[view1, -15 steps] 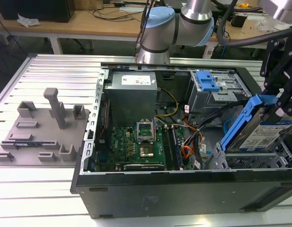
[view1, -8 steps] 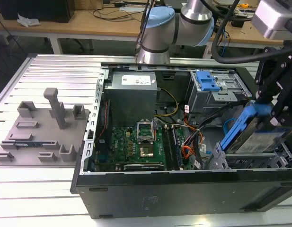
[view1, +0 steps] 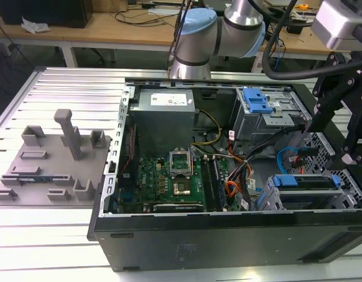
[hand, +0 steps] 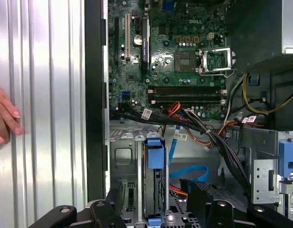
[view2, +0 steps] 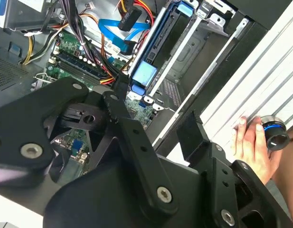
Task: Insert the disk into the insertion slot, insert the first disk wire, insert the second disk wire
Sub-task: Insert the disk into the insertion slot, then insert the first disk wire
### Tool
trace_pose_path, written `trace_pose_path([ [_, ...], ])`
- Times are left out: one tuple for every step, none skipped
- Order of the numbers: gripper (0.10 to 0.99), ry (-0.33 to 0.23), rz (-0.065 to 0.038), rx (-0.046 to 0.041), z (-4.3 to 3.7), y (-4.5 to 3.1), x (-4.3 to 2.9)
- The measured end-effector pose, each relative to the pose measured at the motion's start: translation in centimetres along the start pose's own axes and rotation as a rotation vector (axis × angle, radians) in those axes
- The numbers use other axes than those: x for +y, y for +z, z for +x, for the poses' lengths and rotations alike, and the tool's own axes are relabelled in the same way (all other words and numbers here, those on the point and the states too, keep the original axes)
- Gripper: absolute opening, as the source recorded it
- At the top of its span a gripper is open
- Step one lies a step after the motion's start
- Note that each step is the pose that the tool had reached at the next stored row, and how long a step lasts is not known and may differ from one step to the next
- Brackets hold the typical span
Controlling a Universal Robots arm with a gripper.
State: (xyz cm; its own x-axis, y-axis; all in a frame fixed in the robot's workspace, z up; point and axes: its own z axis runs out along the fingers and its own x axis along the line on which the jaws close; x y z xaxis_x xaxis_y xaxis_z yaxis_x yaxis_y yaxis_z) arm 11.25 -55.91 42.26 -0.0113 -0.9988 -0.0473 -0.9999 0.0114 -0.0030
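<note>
Wooden workbenches (view1: 110, 26) run along the back, and in front of them a ribbed aluminium table (view1: 63, 88) carries an open computer case (view1: 227, 241) lying on its side. At the exterior view's right, the disk (view1: 304, 182) in its blue carrier sits inside the insertion slot (view1: 352, 189), the low perforated cage below the taller bay with the blue latch (view1: 257, 101). The gripper (hand: 155, 187) hangs over that cage with its fingers (hand: 196, 192) spread wide, gripping nothing. A blue data cable (hand: 193, 170) loops loose beside the disk. A person's hand (view2: 250, 147) rests on the table by the case.
</note>
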Motion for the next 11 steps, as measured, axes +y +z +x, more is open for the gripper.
trace_pose_path([
  [0.682,0.0,0.0,0.0,0.0,0.0,0.0],
  [0.682,0.0,0.0,0.0,0.0,0.0,0.0],
  [0.682,0.0,0.0,0.0,0.0,0.0,0.0],
  [0.682,0.0,-0.001,0.0,0.0,0.0,0.0],
  [0.682,0.0,-0.001,0.0,0.0,0.0,0.0],
  [0.682,0.0,-0.001,0.0,0.0,0.0,0.0],
  [0.682,0.0,-0.001,0.0,0.0,0.0,0.0],
  [0.682,0.0,-0.001,0.0,0.0,0.0,0.0],
  [0.682,0.0,-0.001,0.0,0.0,0.0,0.0],
  [0.682,0.0,-0.001,0.0,0.0,0.0,0.0],
  [0.682,0.0,-0.001,0.0,0.0,0.0,0.0],
])
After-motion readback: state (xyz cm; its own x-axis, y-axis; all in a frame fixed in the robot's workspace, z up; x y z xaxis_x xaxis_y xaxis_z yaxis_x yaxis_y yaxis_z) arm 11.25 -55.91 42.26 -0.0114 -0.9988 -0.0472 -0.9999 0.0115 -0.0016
